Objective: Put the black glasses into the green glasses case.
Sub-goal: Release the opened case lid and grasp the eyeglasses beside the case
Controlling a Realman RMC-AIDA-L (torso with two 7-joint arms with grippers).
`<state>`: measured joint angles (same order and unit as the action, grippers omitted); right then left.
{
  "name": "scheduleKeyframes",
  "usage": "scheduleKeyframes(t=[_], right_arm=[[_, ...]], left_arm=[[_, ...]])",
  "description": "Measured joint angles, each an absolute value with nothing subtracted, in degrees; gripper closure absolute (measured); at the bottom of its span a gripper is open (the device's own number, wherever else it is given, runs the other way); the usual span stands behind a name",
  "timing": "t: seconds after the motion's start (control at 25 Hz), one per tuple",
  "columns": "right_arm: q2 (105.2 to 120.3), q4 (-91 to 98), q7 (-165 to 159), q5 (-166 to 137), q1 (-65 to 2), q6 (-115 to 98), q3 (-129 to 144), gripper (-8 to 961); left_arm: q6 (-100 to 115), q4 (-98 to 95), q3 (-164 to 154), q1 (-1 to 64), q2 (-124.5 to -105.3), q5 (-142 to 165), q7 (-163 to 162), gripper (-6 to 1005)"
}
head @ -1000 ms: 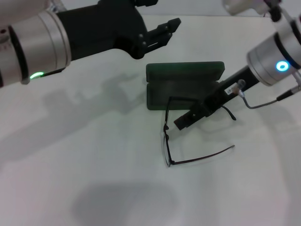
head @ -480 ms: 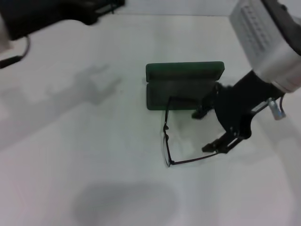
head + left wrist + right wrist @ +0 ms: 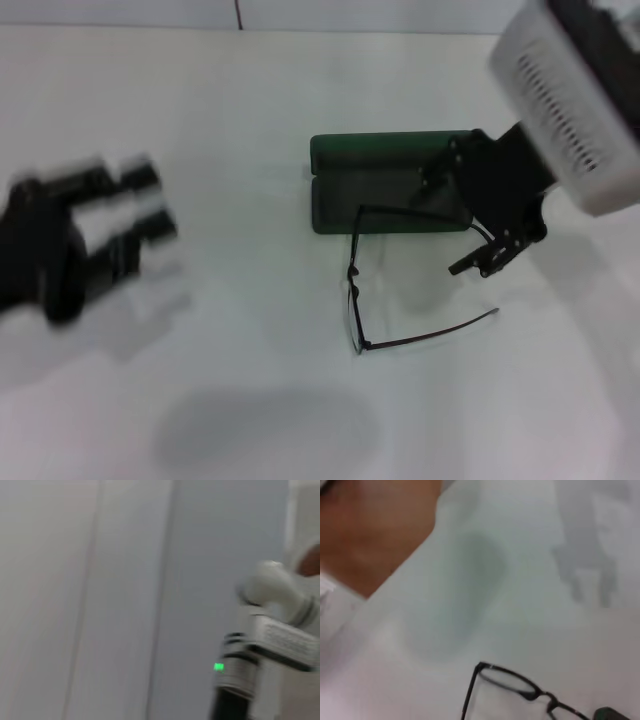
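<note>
Head view: white table (image 3: 250,120), then the right gripper (image 3: 487,255) hanging over the near right corner of the open green case (image 3: 390,195), fingers spread with nothing between them. Left gripper (image 3: 130,225) is far off to the left, high, blurred; cannot tell its finger state. Case is open, lid standing upright behind the tray. Glasses (image 3: 352,290) are not in it yet: they lie unfolded on the table just in front of the case, lens front to the gripper's left, both temples running rightward, one passing under the gripper, one nearer the robot. Right arm is much nearer, so it likely picks. Right wrist view shows the glasses front (image 3: 512,680), part of a temple and a corner of the case close below; left wrist view shows neither glasses nor case.
</note>
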<state>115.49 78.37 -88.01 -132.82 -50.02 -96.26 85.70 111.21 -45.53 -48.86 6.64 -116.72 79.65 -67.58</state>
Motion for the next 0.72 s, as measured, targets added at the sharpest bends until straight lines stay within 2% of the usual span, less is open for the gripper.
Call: scheduleKeyframes(t=[0.12,0.32,0.72], right_arm=[[115.59,78.4,-86.4,-134.6,-52.2,-96.1,90.4,216],[115.90,78.7,-83.6,-137.6,-55.0,-94.0,97.1,217],[116.17,77.9,-81.3,-137.9,-59.6,-92.7,107.3,220]], left_arm=[[113.3,-37.7,-48.9,6.5,-116.20,82.6,-59.2,497],[113.2,-35.0,-48.5,4.6,-118.60,88.2,-53.4,651],[109.9,-24.9,-48.8,4.7,-119.62,92.5,-43.9,666]])
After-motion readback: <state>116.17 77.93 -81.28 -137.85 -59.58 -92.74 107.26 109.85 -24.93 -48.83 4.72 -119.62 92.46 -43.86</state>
